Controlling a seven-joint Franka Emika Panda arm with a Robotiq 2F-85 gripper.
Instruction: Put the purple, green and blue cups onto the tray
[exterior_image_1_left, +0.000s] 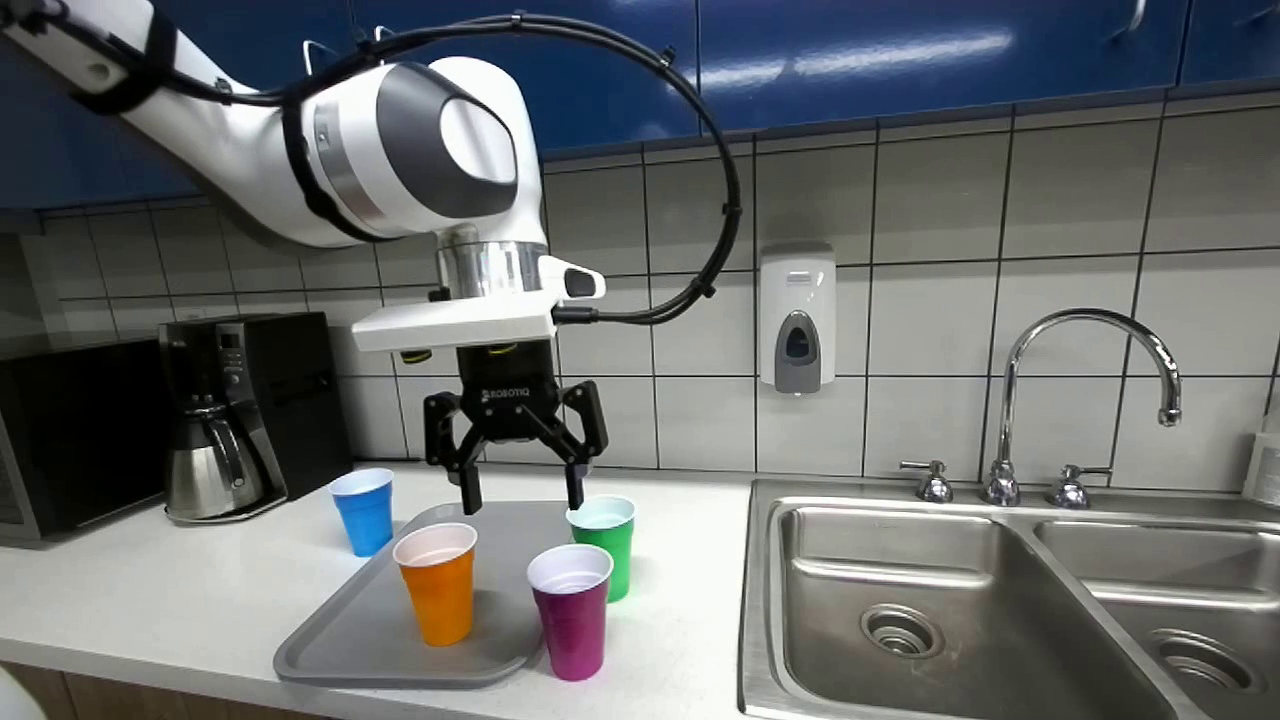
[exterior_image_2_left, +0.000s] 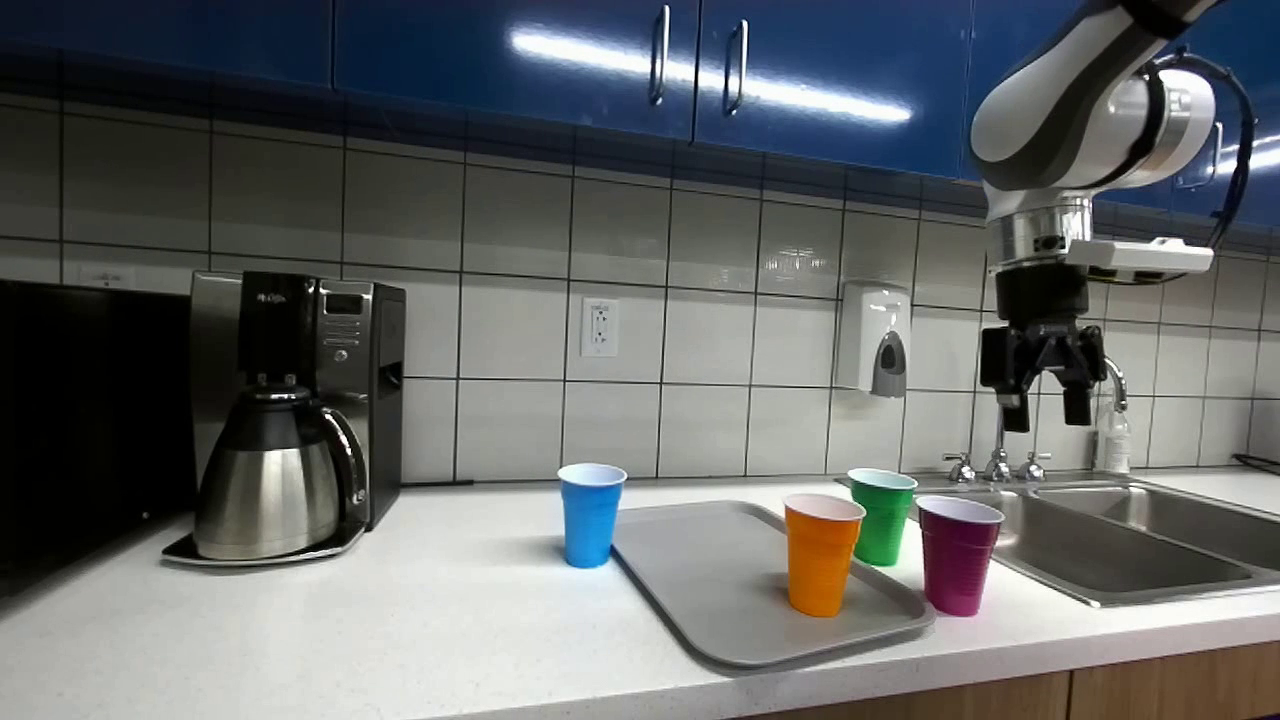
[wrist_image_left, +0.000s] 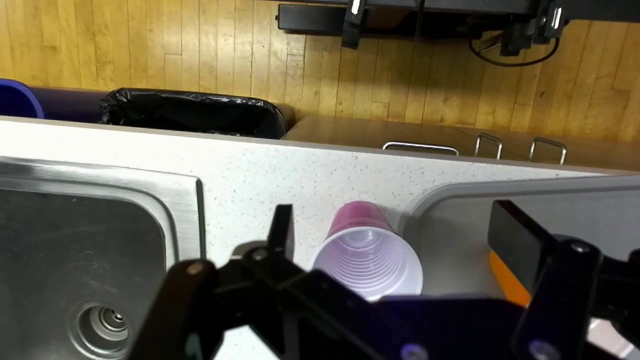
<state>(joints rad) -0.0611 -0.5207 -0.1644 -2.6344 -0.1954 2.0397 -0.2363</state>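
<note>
Because the purple cup (wrist_image_left: 367, 255) stands upright, its long axis vertical like that of the gripper (exterior_image_1_left: 522, 492), I judge my next move, if I take it first, to be mostly a descent. I have the jaws spread wide, above its rim and gripping nothing. In the wrist view the cup shows in the gap, nearer the jaw on the sink (wrist_image_left: 186, 215) side (the slant of that view may account for some of it, so I can't tell how much true offset there is). It stands on the counter (exterior_image_1_left: 690, 640), just beside a rounded corner of the tray (wrist_image_left: 445, 245). My concern is the tray-side jaw, which partly covers the orange cup (exterior_image_1_left: 440, 600) in that same view; lowering carelessly, I could clip it. The green cup (exterior_image_1_left: 612, 550) also stands off the tray, on the sink side, and the blue cup (exterior_image_2_left: 590, 520) off its opposite side.
</note>
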